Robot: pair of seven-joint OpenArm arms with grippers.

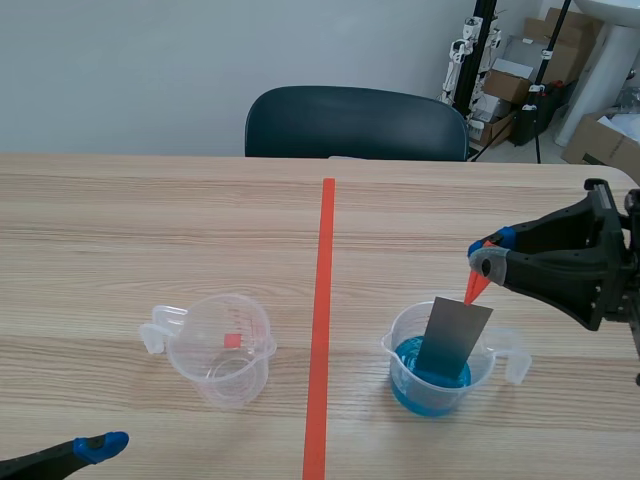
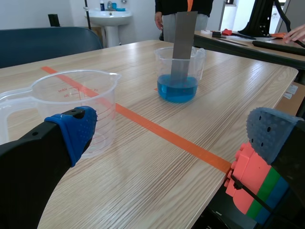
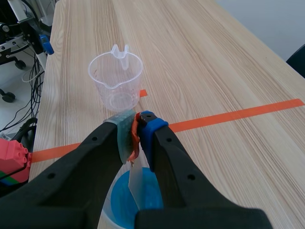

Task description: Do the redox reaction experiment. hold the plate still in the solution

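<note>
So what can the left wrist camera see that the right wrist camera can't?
Only the left wrist view shows a white sink and a person standing past the table. Only the right wrist view shows the right pincer, shut on an orange clip. Both show the empty cup, the cup of blue liquid with the grey plate standing in it, and the orange tape line.
</note>
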